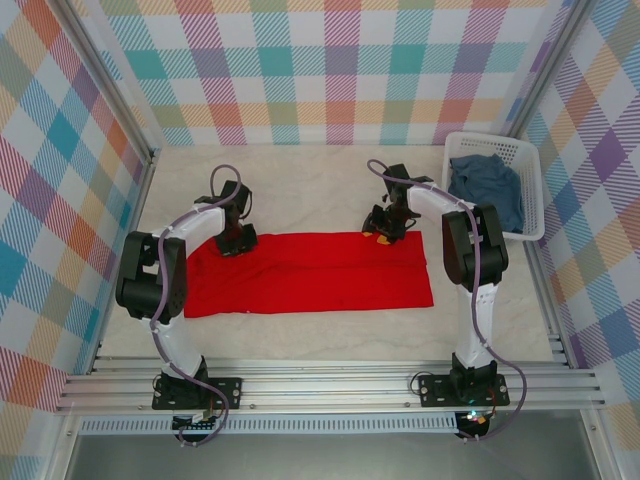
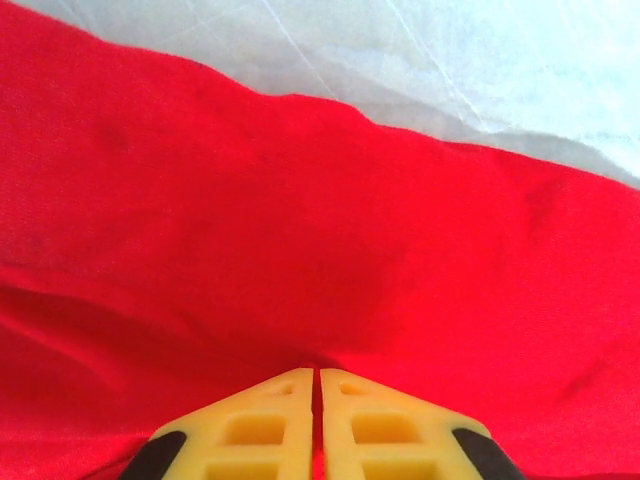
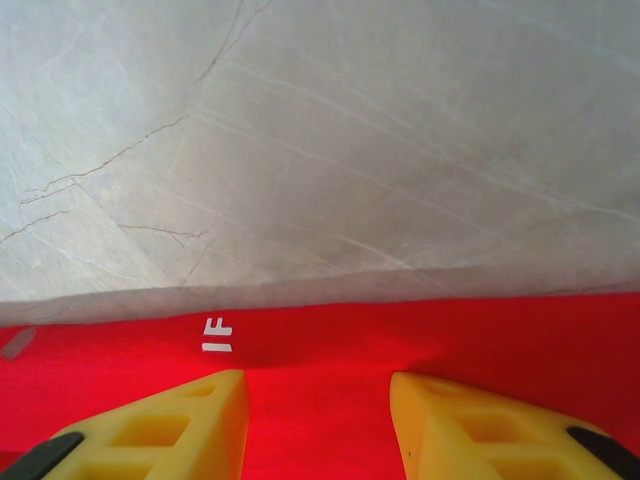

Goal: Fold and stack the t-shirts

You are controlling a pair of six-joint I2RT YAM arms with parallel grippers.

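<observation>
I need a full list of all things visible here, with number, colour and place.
red t-shirt: one, bright red, flat strip on the table's middle
blue-grey t-shirt: one, faded blue-grey, crumpled in the basket
basket: one, white, table's far right
table: one, pale marble, under everything
walls: three, pastel checks, around the table
left gripper: one, yellow, shut on the red t-shirt's far edge
right gripper: one, yellow, open over the same edge

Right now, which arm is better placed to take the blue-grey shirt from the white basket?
Right. The basket holding the blue-grey shirt stands on the right, close to the open right end effector. The left end effector is at the opposite end of the red shirt, pinched shut on it.
</observation>
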